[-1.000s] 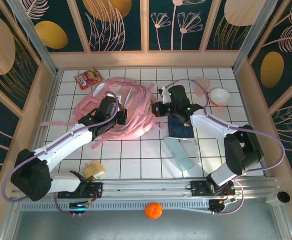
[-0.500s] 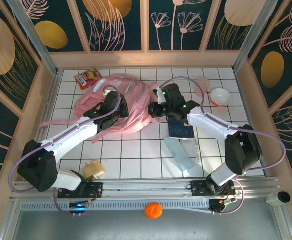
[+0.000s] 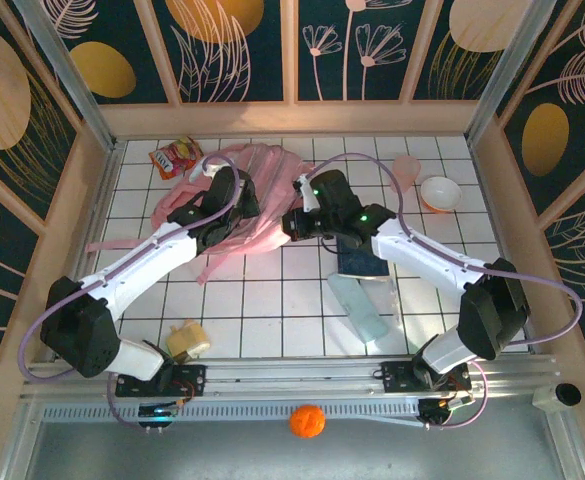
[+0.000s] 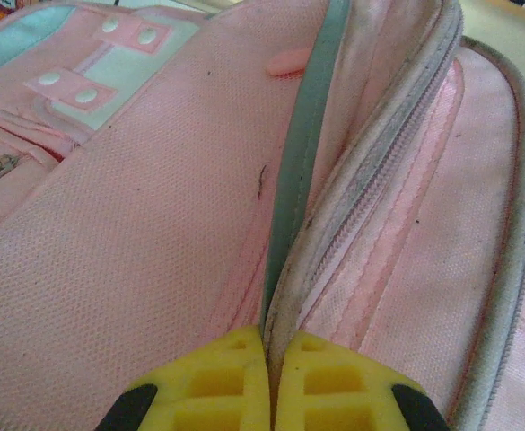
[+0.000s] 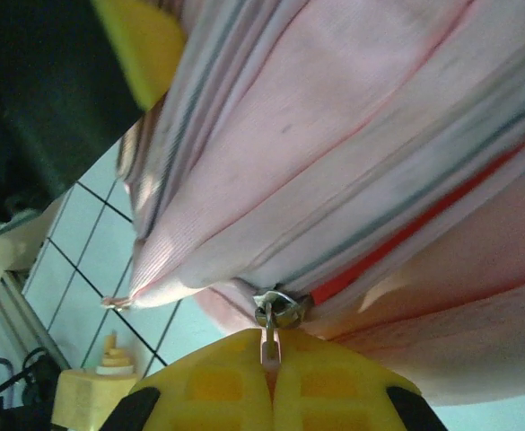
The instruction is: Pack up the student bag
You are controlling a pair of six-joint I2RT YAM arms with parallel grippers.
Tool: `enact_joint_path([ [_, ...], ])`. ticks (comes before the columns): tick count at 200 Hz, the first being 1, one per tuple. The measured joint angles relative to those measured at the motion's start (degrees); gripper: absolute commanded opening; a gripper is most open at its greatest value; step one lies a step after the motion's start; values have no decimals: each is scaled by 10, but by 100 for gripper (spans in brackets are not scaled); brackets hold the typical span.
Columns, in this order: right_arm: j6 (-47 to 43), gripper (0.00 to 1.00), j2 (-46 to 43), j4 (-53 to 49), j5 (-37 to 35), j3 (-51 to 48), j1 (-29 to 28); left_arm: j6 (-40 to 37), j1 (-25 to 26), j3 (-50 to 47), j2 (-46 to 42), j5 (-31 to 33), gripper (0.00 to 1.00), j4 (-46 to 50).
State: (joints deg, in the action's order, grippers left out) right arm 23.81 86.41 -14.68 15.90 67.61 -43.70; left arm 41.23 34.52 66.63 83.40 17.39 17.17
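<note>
- We work on a white gridded table (image 3: 272,300) boxed in by dark panels painted with flowers.
- Nearest us, an orange ball (image 3: 307,421) lies on the metal strip in front of the arm bases. A yellow block (image 3: 188,340) sits just beyond the rail.
- Further in, on the right, a pale teal flat piece (image 3: 360,308) and a dark blue book (image 3: 364,262) lie side by side, not yet packed.
- The right gripper (image 5: 269,352) is pinched tight on the metal zip pull (image 5: 275,310). Over the last second it has moved left, away from the book.
- The left gripper (image 4: 268,339) is clamped on the fabric edge along the zip seam. It has pushed further from its base.
- The student bag (image 3: 267,185) lies at the far middle of the table, between the two grippers. It has been dragged that way and bunched up.
- We judge this to be the opening step: one side braces while the other draws the zip. No mouth gapes yet.
- Furthest off, a snack packet (image 3: 175,158) and a small bowl (image 3: 439,192) sit to the left and right of the bag.
</note>
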Motion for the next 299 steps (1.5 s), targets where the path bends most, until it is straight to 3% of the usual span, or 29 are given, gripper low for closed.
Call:
enact_joint_path([
  [48,60,0,9,45,-53,-6,-50,27,0,71,38,28,0,21],
  [98,142,0,9,111,-126,-56,-89,68,0,84,41,35,0,24],
  [159,179,0,35,151,-292,-53,-181,101,0,111,42,37,0,26],
  [212,144,0,116,221,-445,-20,-257,120,0,151,59,36,0,41],
  [246,117,0,182,287,-480,-4,-271,136,-1,156,63,35,0,41],
  [299,90,0,277,357,-473,55,-278,162,-1,157,64,23,0,34],
])
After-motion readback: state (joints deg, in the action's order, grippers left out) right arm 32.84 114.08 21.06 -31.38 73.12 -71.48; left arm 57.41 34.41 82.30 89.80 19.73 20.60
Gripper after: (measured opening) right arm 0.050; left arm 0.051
